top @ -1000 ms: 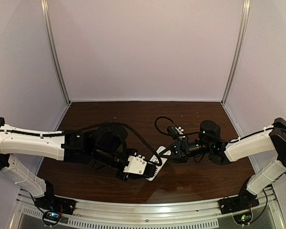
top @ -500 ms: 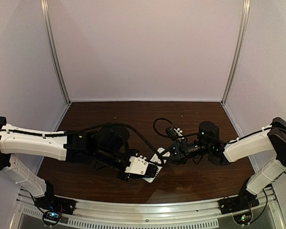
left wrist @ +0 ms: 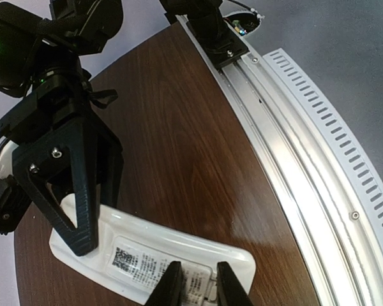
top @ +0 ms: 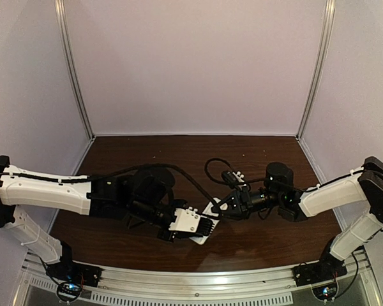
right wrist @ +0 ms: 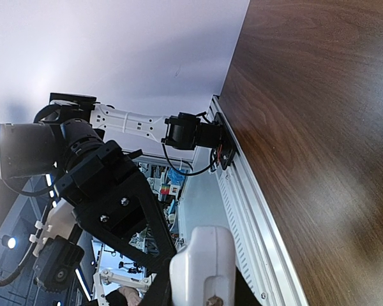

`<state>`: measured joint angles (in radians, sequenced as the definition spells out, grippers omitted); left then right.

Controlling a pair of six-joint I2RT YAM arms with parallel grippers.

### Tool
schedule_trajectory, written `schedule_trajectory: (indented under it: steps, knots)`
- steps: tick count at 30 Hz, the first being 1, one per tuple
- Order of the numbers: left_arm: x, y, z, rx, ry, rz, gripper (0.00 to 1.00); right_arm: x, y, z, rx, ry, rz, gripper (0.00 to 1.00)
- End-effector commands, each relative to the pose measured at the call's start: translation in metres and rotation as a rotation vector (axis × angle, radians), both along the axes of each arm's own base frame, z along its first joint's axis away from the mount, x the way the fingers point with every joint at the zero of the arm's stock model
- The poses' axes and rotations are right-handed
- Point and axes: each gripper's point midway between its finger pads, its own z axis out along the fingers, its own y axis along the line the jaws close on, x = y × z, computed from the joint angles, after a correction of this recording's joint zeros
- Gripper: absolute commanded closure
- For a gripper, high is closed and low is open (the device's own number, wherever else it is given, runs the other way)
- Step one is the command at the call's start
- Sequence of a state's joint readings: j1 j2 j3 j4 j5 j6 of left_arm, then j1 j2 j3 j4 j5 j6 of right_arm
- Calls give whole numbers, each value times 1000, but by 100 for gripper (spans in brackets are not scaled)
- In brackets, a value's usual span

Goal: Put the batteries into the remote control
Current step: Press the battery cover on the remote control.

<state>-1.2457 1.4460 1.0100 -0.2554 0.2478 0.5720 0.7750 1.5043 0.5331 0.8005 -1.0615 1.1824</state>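
The white remote control [top: 211, 215] hangs above the table between both grippers. In the left wrist view its labelled back [left wrist: 147, 252] faces the camera. My right gripper [top: 223, 207] is shut on one end of it; that white end shows between the fingers in the right wrist view [right wrist: 201, 264]. My left gripper [top: 204, 226] has its two fingertips [left wrist: 172, 287] set close together against the remote's back near the other end. What they pinch is hidden. The right gripper also shows in the left wrist view [left wrist: 73, 217]. No batteries are in view.
The dark wooden table [top: 198, 159] lies below, with a metal rail [top: 191, 280] along its near edge. White walls enclose the left, back and right sides. The rail also shows in the left wrist view [left wrist: 293, 159].
Both grippers and the remote have shifted slightly; the left arm has edged a little to the right toward the remote. The holds look the same.
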Motion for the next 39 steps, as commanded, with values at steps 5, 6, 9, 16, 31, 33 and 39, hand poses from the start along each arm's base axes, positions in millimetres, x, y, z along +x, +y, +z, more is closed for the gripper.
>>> schedule_trajectory:
  steps: [5, 6, 9, 16, 31, 33, 39]
  knots:
    - [0, 5, -17, 30, 58, 16, 83, -9, 4, 53, 142, -119, 51, 100]
    - [1, 5, -18, 33, 63, 18, 83, -10, 4, 56, 148, -123, 55, 100]
    - [2, 7, -22, 32, 79, 19, 84, -13, 2, 63, 171, -132, 65, 100]
    - [1, 12, -31, 49, 114, 7, 85, -17, 0, 74, 203, -143, 81, 100]
    - [16, 7, 16, -95, 104, 101, 54, -7, 5, 48, 101, -163, 49, 100]
    - [20, 7, 35, -148, 88, 122, 49, -5, 6, 41, 71, -178, 45, 100]
    - [29, 13, 71, -278, 90, 213, 39, 0, 8, 31, 13, -223, 37, 100]
